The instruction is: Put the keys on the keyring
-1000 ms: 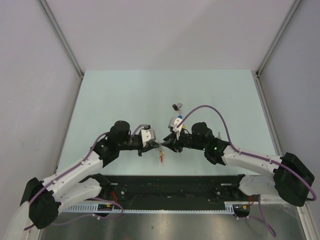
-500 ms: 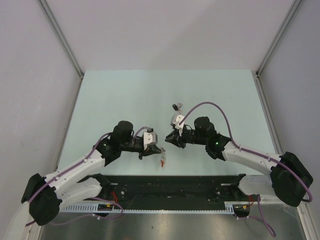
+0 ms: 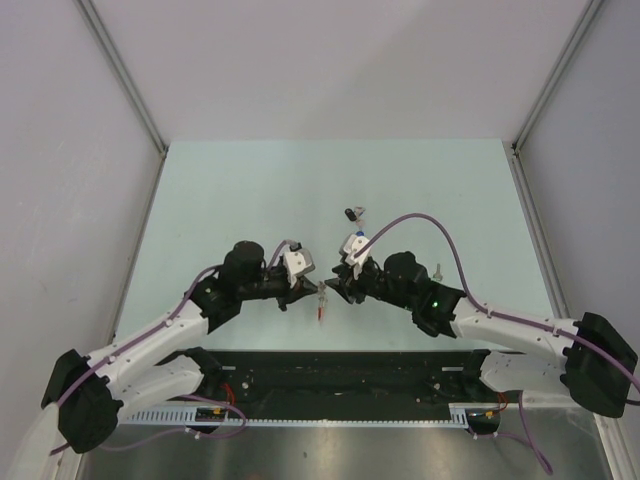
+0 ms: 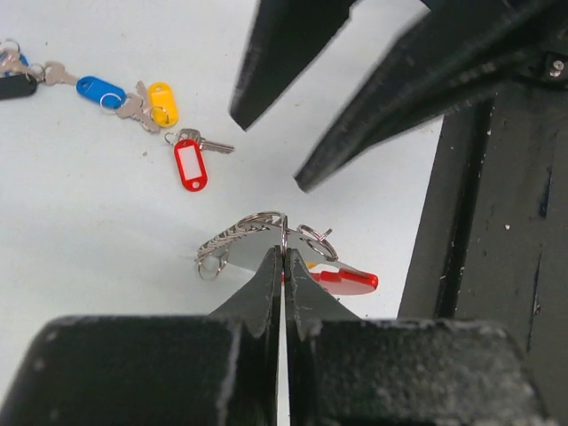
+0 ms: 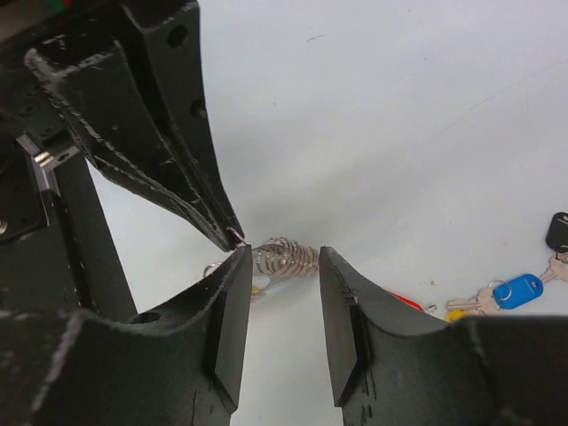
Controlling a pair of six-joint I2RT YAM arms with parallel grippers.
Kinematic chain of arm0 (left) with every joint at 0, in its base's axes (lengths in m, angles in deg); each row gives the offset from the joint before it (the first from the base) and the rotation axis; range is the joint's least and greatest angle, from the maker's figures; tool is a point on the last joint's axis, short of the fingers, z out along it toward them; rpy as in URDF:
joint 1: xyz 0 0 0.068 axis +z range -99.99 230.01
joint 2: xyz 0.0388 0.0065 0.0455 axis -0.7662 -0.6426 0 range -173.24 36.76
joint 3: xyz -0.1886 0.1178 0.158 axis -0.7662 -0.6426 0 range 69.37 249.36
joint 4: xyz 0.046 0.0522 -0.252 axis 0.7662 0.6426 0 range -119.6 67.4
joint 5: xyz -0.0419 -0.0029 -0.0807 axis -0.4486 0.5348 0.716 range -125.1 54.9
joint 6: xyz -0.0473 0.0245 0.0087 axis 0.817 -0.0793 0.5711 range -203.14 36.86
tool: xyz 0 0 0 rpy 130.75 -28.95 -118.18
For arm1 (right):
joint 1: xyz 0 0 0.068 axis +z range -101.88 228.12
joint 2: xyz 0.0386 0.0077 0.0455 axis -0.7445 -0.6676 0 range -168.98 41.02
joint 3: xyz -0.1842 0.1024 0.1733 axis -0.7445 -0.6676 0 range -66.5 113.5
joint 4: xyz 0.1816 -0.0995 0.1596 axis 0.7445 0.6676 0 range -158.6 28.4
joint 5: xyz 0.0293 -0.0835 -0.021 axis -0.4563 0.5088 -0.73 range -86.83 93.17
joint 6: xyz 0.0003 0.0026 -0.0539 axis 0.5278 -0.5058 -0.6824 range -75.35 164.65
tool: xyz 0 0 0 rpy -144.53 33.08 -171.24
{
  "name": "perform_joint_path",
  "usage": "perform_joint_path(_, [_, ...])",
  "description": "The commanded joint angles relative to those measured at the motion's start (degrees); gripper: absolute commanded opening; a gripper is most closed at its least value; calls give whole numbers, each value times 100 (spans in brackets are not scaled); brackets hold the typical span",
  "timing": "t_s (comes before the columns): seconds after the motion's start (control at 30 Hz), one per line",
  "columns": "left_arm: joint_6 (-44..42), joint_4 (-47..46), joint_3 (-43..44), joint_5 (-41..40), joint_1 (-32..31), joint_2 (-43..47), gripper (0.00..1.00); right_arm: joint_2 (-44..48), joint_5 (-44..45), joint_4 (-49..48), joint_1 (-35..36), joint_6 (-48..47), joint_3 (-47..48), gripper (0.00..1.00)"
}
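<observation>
My left gripper (image 4: 284, 253) is shut on a thin metal ring of the keyring (image 4: 253, 232), a bunch of silvery loops with a red band (image 4: 344, 280) below it. In the top view the keyring (image 3: 320, 306) hangs between both grippers, near the table's front edge. My right gripper (image 5: 284, 257) is open, with the keyring's silvery coil (image 5: 293, 256) just past its fingertips and untouched. The keys lie loose on the table in the left wrist view: red tag (image 4: 190, 164), yellow tag (image 4: 162, 104), blue tag (image 4: 99, 90), black tag (image 4: 13, 85). No green tag shows.
The right gripper's black fingers (image 4: 275, 53) hang over the keyring in the left wrist view. The black base rail (image 3: 340, 372) runs along the table's near edge, close in front of the grippers. A black-tagged key (image 3: 352, 213) lies farther back on the pale green table (image 3: 230, 190).
The right gripper drew back from the left gripper half a second ago and has now come close to it again. The left gripper has kept its hold on the keyring.
</observation>
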Motion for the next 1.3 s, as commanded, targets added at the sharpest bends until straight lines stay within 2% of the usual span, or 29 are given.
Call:
perform_joint_path(0.0, [683, -174, 229, -292, -18, 196, 0, -81, 1137, -817, 441, 290, -110, 41])
perform_joint_path(0.17, [947, -464, 71, -240, -26, 442, 0, -283, 1305, -1257, 626, 290, -110, 40])
perform_joint_path(0.37, [1211, -737, 9, -188, -26, 495, 0, -371, 1648, -1310, 767, 290, -136, 36])
perform_joint_path(0.83, [1449, -1035, -114, -64, -44, 574, 0, -705, 1727, -1829, 811, 361, -259, 32])
perform_joint_path(0.93, [1536, -1141, -149, -55, -44, 574, 0, -793, 1858, -2004, 811, 334, -277, 28])
perform_joint_path(1.03, [1589, -1202, -167, -108, -53, 609, 0, -890, 2113, -2084, 855, 317, -277, 19])
perform_joint_path(1.17, [1607, -1203, -202, -222, -70, 654, 0, -960, 2508, -2066, 872, 352, -277, 0])
perform_joint_path(1.27, [1607, -1220, -202, -257, -70, 662, 1, -960, 2816, -2057, 872, 396, -285, 0])
